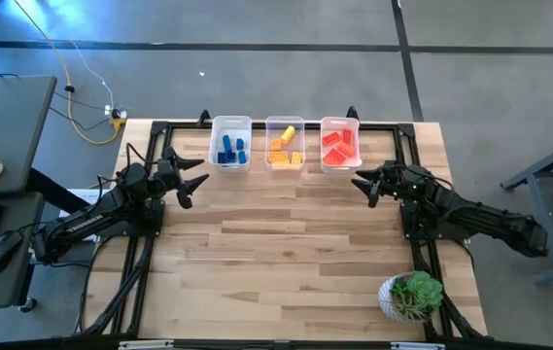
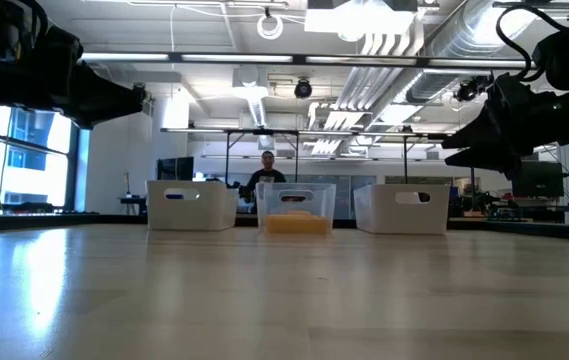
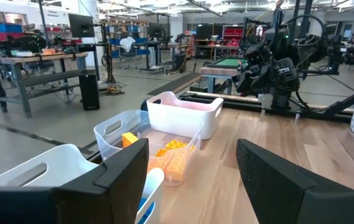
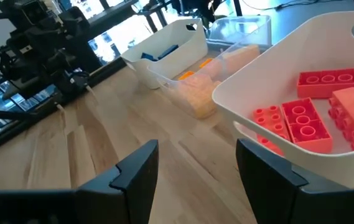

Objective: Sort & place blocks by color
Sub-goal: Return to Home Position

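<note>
Sorting looks done along far edge: blue blocks (image 1: 230, 151) in left bin (image 1: 231, 121), yellow blocks (image 1: 285, 148) in middle bin (image 1: 285, 119), red blocks (image 1: 338, 148) in right bin (image 1: 340, 121). Left gripper (image 1: 198, 173) and right gripper (image 1: 362, 185) hang spread and empty, flanking the bins. Likely parked, nothing left to pick.

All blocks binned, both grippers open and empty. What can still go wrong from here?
1. The right gripper hangs close in front of the right-hand bin. A loose swing on the way out may shove it.
2. The left gripper sits just as near the left-hand bin, so the same risk applies.
3. One yellow block looks propped high at the far end of the middle bin. A knock to that bin might tip it out.
</note>
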Action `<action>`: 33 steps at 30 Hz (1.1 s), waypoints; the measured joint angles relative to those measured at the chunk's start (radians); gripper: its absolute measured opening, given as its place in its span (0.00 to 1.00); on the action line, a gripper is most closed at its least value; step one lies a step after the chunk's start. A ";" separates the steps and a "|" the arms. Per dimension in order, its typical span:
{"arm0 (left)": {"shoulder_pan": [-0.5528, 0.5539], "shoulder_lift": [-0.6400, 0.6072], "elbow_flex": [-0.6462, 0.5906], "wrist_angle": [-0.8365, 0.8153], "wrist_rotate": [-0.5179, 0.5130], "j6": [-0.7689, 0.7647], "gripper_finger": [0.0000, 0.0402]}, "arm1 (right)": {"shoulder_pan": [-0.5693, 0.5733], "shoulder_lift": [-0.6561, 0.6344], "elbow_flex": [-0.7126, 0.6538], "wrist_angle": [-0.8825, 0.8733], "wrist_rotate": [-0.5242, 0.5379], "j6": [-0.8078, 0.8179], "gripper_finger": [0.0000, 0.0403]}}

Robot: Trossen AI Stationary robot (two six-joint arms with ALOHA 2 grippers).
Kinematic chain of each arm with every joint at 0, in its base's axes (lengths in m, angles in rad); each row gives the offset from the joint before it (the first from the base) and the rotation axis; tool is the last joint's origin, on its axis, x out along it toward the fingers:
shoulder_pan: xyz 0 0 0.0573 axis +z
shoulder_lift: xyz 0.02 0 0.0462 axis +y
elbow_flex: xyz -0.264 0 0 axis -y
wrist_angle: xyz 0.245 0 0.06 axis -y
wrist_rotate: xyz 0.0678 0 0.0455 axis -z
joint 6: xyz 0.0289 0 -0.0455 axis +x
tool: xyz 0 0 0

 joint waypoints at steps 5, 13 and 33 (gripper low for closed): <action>0.000 0.000 0.000 0.000 0.000 0.000 0.58 | 0.000 0.000 0.000 -0.001 -0.001 -0.022 0.50; 0.000 0.000 0.000 0.000 0.000 0.000 0.58 | 0.000 0.000 0.000 -0.001 -0.003 -0.016 0.50; 0.000 0.000 0.000 0.000 0.000 0.000 0.58 | 0.000 0.000 0.000 -0.003 -0.003 -0.017 0.50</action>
